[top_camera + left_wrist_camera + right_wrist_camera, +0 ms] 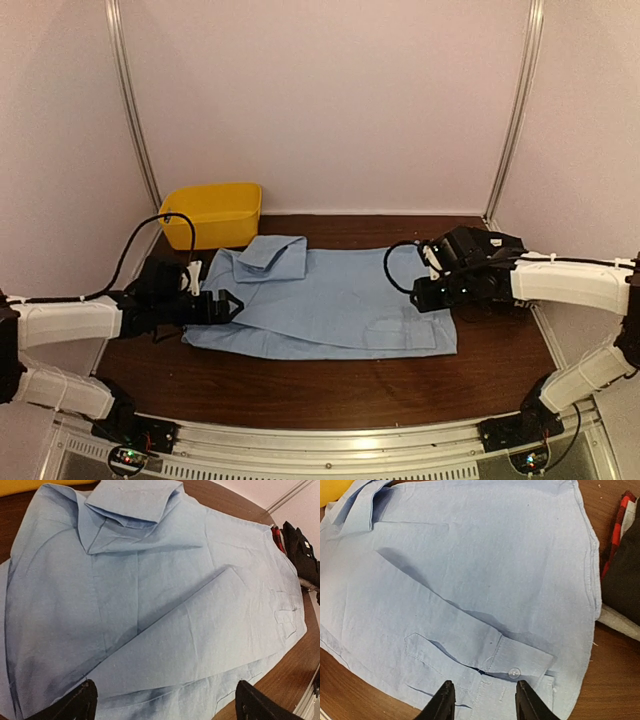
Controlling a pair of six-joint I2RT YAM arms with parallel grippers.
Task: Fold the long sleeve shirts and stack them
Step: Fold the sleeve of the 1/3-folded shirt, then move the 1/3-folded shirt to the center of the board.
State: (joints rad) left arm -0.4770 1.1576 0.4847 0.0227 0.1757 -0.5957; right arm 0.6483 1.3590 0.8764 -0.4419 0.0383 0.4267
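The shirt point(330, 300) lies flat on the tabletop point(330, 385), sleeves point(485, 635) folded in. The left hand point(218, 303) at its 9 o'clock edge and the right hand point(428, 292) at 3 o'clock are both open, empty. If a hand pinches only the top layer, the sleeves may unfold.

Blue shirt point(470, 570) lies flat on the bench point(615, 680), one sleeve point(445, 615) folded across it. Tool point(484, 690) hangs parted over the buttoned cuff point(520, 661). Dark cloth point(622, 580) lies at the right edge.
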